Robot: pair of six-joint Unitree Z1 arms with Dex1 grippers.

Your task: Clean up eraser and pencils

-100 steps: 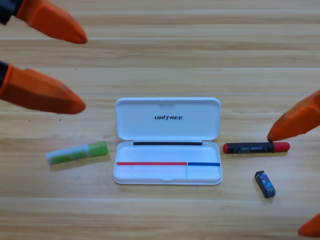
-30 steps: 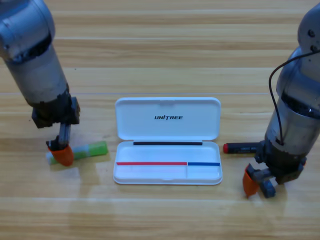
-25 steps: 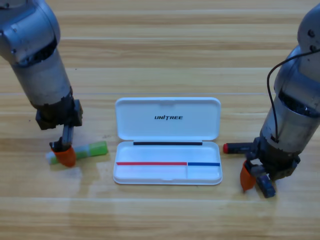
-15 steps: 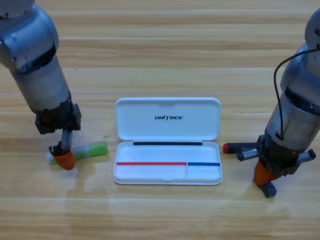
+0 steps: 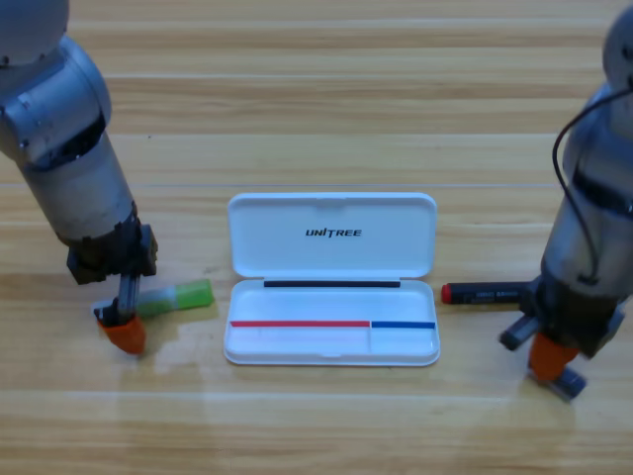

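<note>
The left gripper (image 5: pixel 123 332) is pointing down at the left end of the pale pencil (image 5: pixel 176 296), whose lime-green end is lying on the wooden table (image 5: pixel 316 119) just left of the white case (image 5: pixel 331 280). The gripper's orange tip is covering the pencil's pale end; whether it is gripping the pencil cannot be told from above.

The case is lying open in the middle of the table, lid folded back.

Just right of the case, the black pencil (image 5: pixel 485 293) is lying flat, its red left end near the case and its right end passing under the right arm. Farther right, the right gripper (image 5: pixel 550 358) is pointing down near the table's front right. A small dark-and-pale piece, possibly the eraser (image 5: pixel 569 383), is peeking out just below its orange tip. How far that gripper is parted cannot be told.
</note>
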